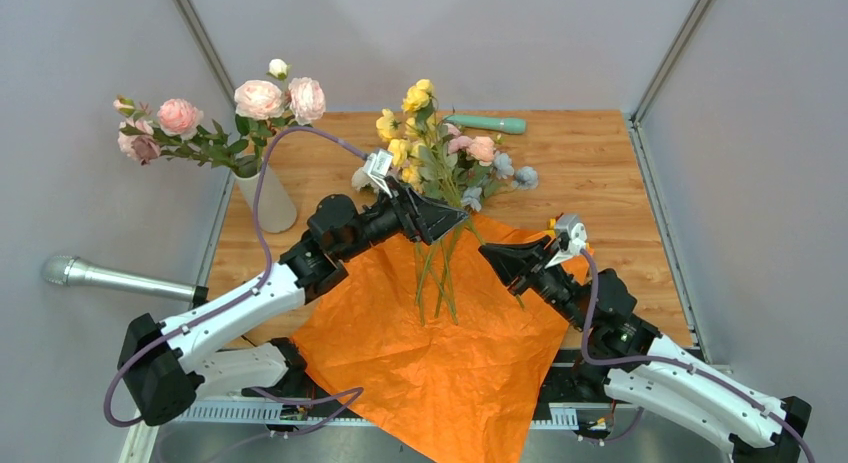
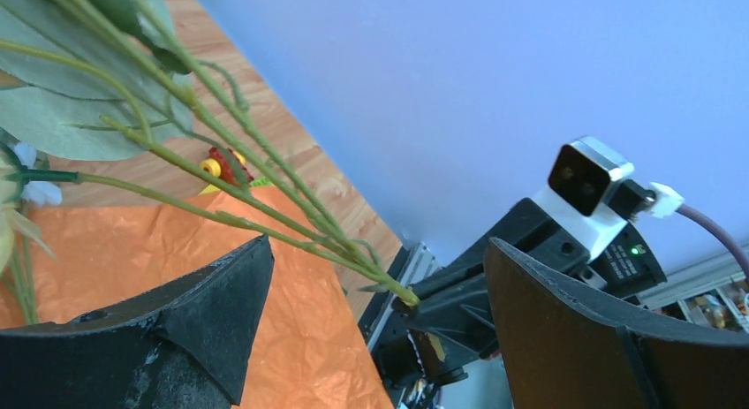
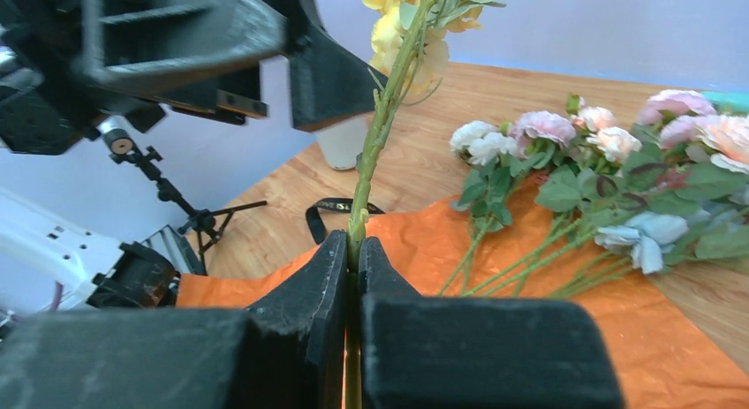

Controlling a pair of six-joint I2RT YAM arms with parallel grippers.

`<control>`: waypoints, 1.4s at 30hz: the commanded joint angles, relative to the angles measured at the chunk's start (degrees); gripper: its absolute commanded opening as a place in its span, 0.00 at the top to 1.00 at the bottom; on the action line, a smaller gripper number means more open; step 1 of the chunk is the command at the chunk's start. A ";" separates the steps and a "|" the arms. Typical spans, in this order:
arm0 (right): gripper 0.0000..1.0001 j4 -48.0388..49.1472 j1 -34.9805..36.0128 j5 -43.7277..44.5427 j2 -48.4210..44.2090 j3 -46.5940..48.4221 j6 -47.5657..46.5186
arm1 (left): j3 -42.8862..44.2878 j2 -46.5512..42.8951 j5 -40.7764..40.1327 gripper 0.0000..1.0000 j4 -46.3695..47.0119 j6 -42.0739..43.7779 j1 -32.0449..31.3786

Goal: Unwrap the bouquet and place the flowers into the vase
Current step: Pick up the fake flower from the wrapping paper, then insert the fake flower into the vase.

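Right gripper (image 3: 353, 250) clenched on yellow flower stem (image 3: 378, 126), which rises straight out above its jaws; left gripper (image 2: 378, 246) released, jaws spread wide, stem crossing the gap between them.

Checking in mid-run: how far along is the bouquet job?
Done: the paper lies unfolded flat, the black strap is off, and pink flowers already stand in the vase. In hand: the right gripper is shut on a yellow-flowered stem; the left gripper is open close by. Left: that stem plus the pink, white and blue blooms lying across the paper's far edge.
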 commanded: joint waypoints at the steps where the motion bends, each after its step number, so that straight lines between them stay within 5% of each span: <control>1: 1.00 6.37 0.93 -2.93 -0.81 0.12 1.63 | 0.35 1.88 0.85 0.04 1.92 -3.13 -0.31; 8: 1.00 5.63 1.24 -4.80 -1.29 0.17 1.37 | 1.81 3.74 -0.41 0.11 0.35 -3.08 -0.40; 27: 1.00 -0.08 1.39 -2.93 -2.78 -0.38 1.67 | 7.53 4.48 -1.38 1.00 -6.76 3.88 -0.36; 29: 0.92 -0.97 1.36 -2.11 -2.82 -0.35 1.53 | 9.17 4.42 -0.90 1.00 -10.13 6.97 -0.39; 37: 0.28 -4.68 1.33 4.92 -4.23 -0.70 1.49 | 19.14 5.16 -0.89 1.00 -35.01 36.64 -0.31; 42: 0.11 -4.38 1.31 7.51 -4.77 -2.25 2.11 | 23.41 7.20 -4.98 1.00 -48.01 56.57 1.31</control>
